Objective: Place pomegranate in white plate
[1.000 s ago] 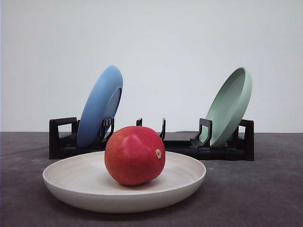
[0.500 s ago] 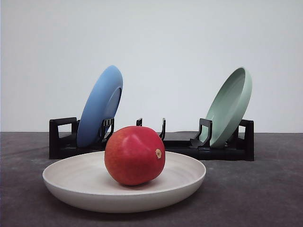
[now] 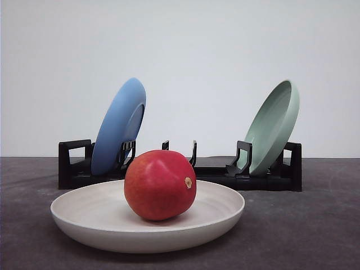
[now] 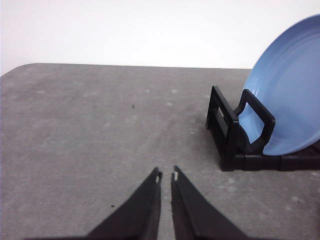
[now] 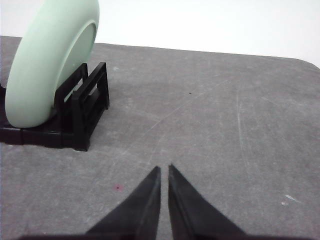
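Observation:
The red pomegranate rests inside the white plate, which sits flat on the grey table near the front in the front view. My left gripper is shut with nothing in it, hovering over bare table beside the blue plate's end of the rack. Over on the green plate's side, my right gripper is also shut and empty above the table.
A black dish rack stands behind the white plate. A blue plate leans in its left end and a pale green plate in its right end. The rack's ends appear close to each wrist: rack, rack.

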Action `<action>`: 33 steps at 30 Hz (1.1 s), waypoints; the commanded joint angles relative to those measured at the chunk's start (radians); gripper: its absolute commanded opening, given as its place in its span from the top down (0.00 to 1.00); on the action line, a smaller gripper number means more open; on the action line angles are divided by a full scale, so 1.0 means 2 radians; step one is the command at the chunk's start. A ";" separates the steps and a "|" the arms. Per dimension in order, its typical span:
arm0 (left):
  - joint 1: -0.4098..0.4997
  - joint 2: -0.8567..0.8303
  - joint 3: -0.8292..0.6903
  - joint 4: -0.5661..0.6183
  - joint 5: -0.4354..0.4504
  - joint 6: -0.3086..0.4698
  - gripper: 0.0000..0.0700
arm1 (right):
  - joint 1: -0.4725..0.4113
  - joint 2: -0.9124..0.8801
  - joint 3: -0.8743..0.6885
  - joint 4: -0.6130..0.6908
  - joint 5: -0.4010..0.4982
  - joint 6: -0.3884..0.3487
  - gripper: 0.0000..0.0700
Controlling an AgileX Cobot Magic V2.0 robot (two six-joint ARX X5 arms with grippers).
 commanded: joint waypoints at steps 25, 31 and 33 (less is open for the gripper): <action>0.001 -0.001 -0.005 0.006 -0.001 -0.002 0.98 | 0.000 0.000 -0.002 0.005 0.000 0.006 0.97; 0.001 -0.001 -0.005 0.006 -0.001 -0.002 0.98 | 0.000 0.000 -0.002 0.005 0.000 0.006 0.97; 0.001 -0.001 -0.005 0.006 -0.001 -0.002 0.98 | 0.000 0.000 -0.002 0.005 0.000 0.006 0.97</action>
